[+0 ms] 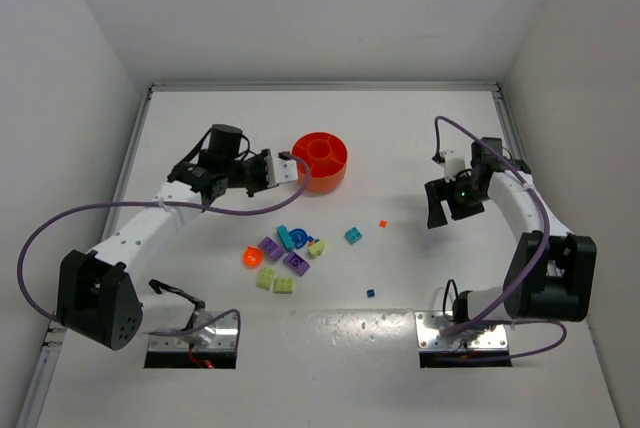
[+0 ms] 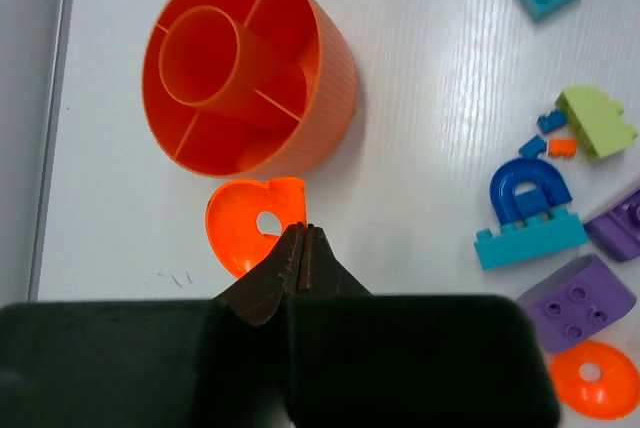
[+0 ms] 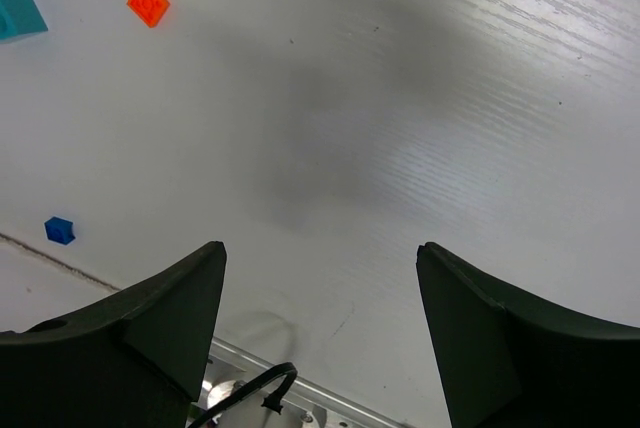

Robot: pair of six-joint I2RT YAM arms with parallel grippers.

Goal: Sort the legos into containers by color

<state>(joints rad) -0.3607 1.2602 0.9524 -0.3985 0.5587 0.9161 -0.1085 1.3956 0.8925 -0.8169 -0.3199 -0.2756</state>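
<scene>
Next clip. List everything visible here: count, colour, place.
bowl: one, orange, far centre of the table.
rounded piece: one, orange, beside the bowl, touching the tips of the left hand; grip unclear.
purple bricks: two, purple, middle cluster.
lime bricks: three, lime, same cluster.
teal bricks: two, teal, one long in the cluster, one square right of it.
arch: one, blue, touching the long teal brick.
disc: one, orange, cluster's left edge.
tiny pieces: five, two orange, three blue; three in the cluster, one pair apart, further right.
table: one, white.
left hand: one, black, shut, by the bowl.
right hand: one, black, open, empty, above bare table.
</scene>
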